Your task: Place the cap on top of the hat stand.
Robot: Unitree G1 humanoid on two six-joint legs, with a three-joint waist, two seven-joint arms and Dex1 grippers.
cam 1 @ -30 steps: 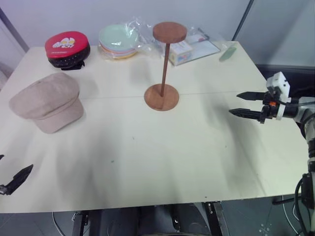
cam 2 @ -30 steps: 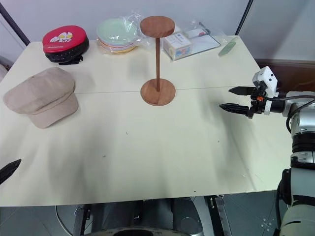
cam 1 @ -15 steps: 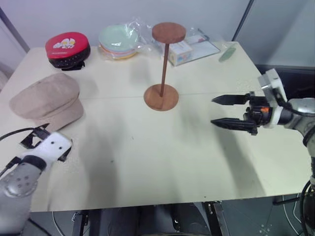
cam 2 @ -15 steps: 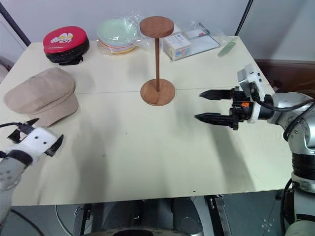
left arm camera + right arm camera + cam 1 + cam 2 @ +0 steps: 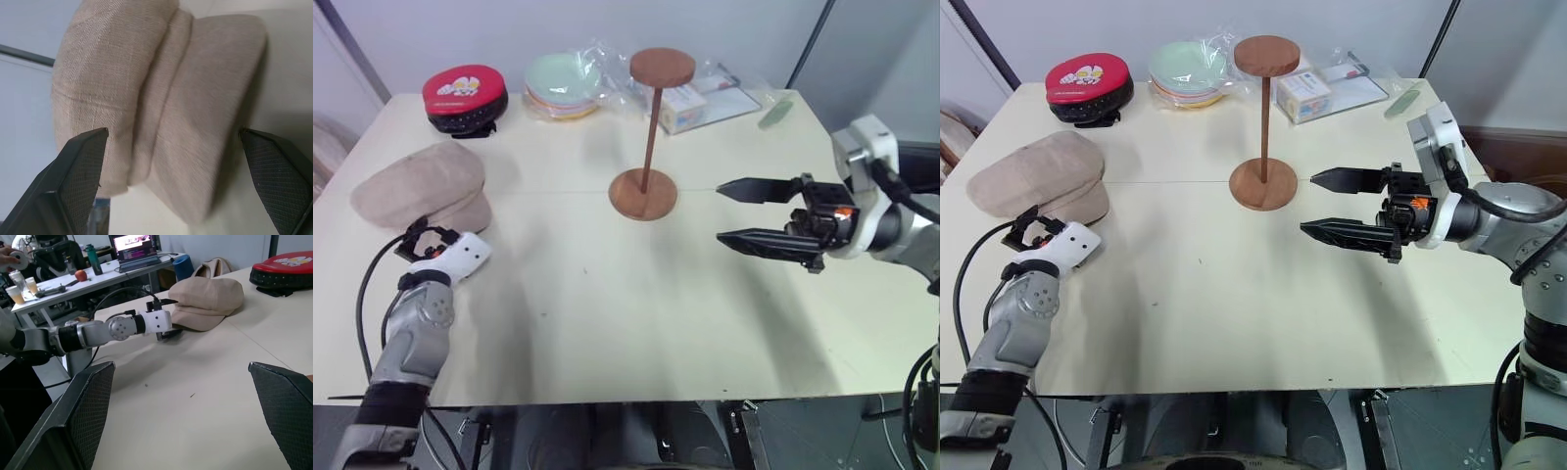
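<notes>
left arm (image 5: 1016,315): silver-grey rounded metal segments, ending in a white block at the wrist
left cable (image 5: 964,284): thin black lead looping from the wrist back along the arm
left gripper (image 5: 186,166): two black fingers with cross-hatched, diamond-textured pads
right arm (image 5: 1513,211): grey rounded shell, black cables curling beside it
right wrist: white boxy module on top, small orange mark on the black housing
right gripper (image 5: 1332,204): two long black tapered fingers with pointed tips

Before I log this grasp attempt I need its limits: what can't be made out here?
- Left gripper, left wrist view: whether its open fingers touch the cap; the depth of the tips can't be judged.
- Same contact, eye views: the wrist housing hides the fingertips.
- Packet behind the hat stand, right eye view: print too small to read.
</notes>
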